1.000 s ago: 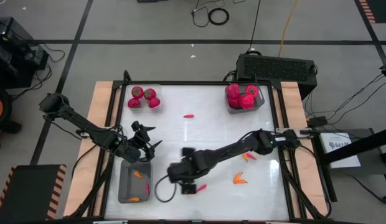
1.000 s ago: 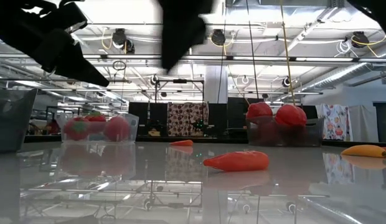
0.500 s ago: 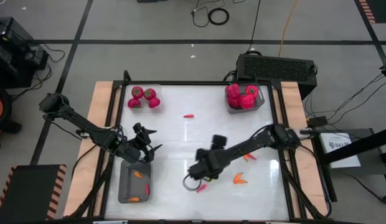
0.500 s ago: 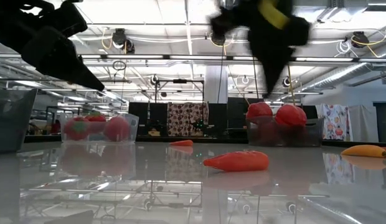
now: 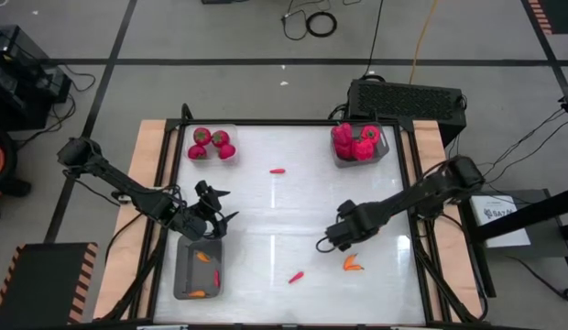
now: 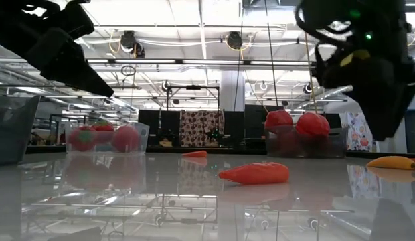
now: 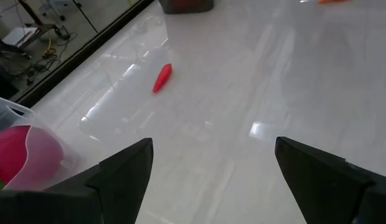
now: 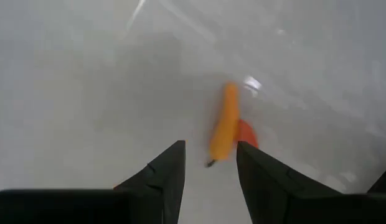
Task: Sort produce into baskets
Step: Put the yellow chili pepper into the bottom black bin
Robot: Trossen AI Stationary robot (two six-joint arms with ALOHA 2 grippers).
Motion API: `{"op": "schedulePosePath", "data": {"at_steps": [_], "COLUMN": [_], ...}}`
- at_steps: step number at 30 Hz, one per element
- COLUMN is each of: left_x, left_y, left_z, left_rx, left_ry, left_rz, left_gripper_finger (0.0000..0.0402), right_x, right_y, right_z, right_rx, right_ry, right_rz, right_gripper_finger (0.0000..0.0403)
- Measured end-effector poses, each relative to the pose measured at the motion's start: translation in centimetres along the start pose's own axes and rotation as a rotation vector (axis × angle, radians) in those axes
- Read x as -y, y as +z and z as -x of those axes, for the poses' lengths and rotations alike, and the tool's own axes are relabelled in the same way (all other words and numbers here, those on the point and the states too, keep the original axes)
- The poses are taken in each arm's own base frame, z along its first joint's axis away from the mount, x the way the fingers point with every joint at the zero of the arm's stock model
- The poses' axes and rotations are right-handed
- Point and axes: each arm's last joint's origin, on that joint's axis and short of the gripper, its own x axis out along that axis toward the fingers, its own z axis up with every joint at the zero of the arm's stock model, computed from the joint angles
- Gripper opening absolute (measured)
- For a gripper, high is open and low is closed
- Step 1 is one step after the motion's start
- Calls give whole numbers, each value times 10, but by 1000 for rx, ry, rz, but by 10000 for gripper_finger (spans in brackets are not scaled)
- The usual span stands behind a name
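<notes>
My left gripper [image 5: 220, 205] is open and empty, hovering just beyond the far end of a grey basket [image 5: 180, 271] that holds small orange and red chillies. My right gripper [image 5: 326, 242] is open and empty above the table, right of centre. In its wrist view [image 8: 210, 147] an orange chilli [image 8: 223, 128] and a red-orange piece [image 8: 246, 133] lie on the table just ahead of the fingers. They also show in the high view [image 5: 354, 265]. A red chilli [image 5: 296, 276] lies near the front edge, and another [image 5: 278, 170] lies farther back.
A clear basket [image 5: 231, 131] with round red fruits stands at the far left. A grey basket [image 5: 385, 152] with red peppers stands at the far right. Bare table lies between them. The low view shows the near chilli [image 6: 254, 173] and an orange one [image 6: 393, 161].
My right gripper has swept from above the red chilli near the front edge toward the table's right and a little toward its far edge, ending by the orange chillies. The red chilli has stayed where it lay.
</notes>
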Motion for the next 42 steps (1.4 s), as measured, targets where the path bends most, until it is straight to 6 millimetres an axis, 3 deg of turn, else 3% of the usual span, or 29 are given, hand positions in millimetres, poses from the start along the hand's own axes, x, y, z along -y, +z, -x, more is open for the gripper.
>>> {"op": "schedulePosePath", "data": {"at_steps": [4,13,22,31,36,42], "left_x": [0,0,0,0,0,0], "left_y": [0,0,0,0,0,0], "left_z": [0,0,0,0,0,0], "left_rx": [2,1,1,1,1,2], "left_ry": [0,2,2,2,2,2], "left_rz": [2,0,0,0,0,0], "left_gripper_finger": [343,343,343,343,343,343], "right_x": [13,16,20,26,23,8], "right_y": [-4,-6,-7,-7,-3,2], "right_z": [-17,-42,-49,-45,-28,-5], "right_rx": [-4,12,18,45,85,122], "right_ry": [-18,47,39,-57,-100,-4], "right_rz": [-61,-71,-70,-39,-32,-26], "right_gripper_finger": [136,136,112,11,13,13]}}
